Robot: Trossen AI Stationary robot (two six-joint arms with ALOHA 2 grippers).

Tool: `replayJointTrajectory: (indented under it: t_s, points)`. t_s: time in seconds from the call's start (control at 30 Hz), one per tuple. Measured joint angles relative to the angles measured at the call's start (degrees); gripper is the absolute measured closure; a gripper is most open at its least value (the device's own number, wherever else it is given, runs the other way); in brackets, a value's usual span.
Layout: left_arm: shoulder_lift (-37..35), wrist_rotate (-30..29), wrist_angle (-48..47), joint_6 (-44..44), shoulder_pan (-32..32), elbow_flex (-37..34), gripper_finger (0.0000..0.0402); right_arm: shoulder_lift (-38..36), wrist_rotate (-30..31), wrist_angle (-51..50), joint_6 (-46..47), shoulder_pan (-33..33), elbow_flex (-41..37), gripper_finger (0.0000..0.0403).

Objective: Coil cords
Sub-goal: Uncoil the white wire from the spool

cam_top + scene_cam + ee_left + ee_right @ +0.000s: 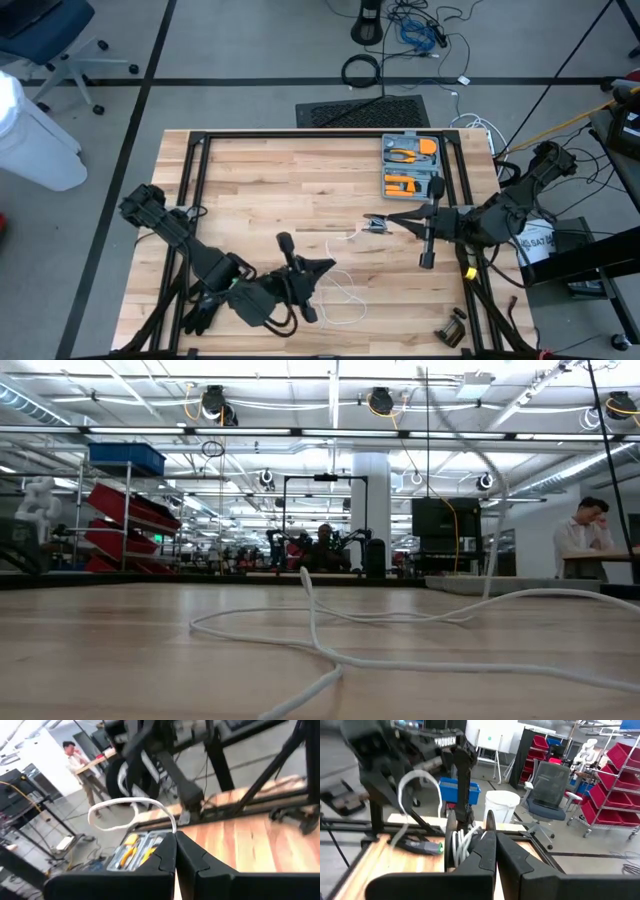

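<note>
The cord, loose across the near tabletop, looks light and limp, so we pinch it: left gripper clamps it and right gripper clamps the rim of its black spool.

white cord, loosely looped, on table

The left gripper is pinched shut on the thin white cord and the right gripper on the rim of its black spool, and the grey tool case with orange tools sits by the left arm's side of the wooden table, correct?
Not quite. The high view shows the grey tool case with orange tools on the right arm's side of the wooden table. The rest holds: the left gripper is shut on the thin white cord and the right gripper on the rim of its black spool.
</note>
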Motion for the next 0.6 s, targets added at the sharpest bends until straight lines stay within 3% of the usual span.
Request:
replayJointTrajectory:
  t_s: [0.13,0.33,0.6]
  points:
    - [0.00,0.02,-5.57,-4.90,0.71,0.00,0.0396,-0.22,-2.05,2.10,-0.15,0.91,0.00,0.0403]
    - [0.00,2.76,-6.33,-5.83,0.80,0.00,0.0390,-0.78,-2.72,4.27,-1.33,2.92,-0.01,0.0403]
    - [0.02,6.10,-6.13,-5.24,-0.60,0.00,0.0306,-0.42,-7.40,1.12,-14.44,6.36,0.00,0.0403]
